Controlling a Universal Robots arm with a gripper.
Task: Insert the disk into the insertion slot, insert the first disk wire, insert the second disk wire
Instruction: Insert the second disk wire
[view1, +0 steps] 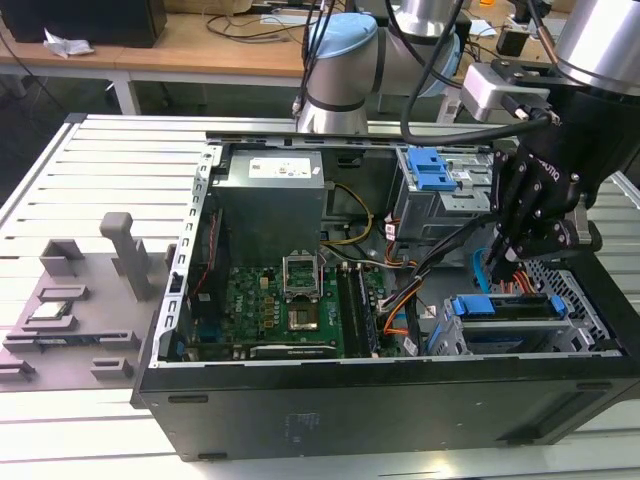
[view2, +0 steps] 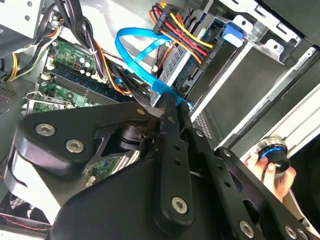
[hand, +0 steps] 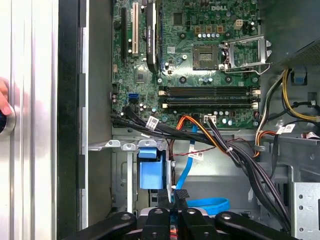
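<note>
The claw (view2: 170, 107) is seen clenched on the second disk wire (view2: 131, 55), pinching the light-blue flat cable close to its end, with the fingers pressed together on it in both wrist views. In the exterior view the claw (view1: 497, 262) is found at the right of the frame, lowered into the open computer case (view1: 330, 400) just above the insertion slot (view1: 575, 300), where the disk (view1: 505, 318) is already seated, its blue frame showing at the cage's near end. In the second wrist view the cable is seen to rise from the fingers in a loop toward the upper middle of the frame, beside the first disk wire (view2: 182, 35), whose orange, red and black strands end at a dark plug that appears to sit against the drive; whether it is fully seated cannot be told. The cable is judged to be light, thin and limp, so it will bend and twist wherever it is unsupported; it is best taken right at or just behind the rigid end plug, where the grip can steer it. The plug is judged small and easily cocked, and the wire easily kinked. A hand (view2: 272, 172) is seen at the lower right of the second wrist view, on a round knob.
</note>
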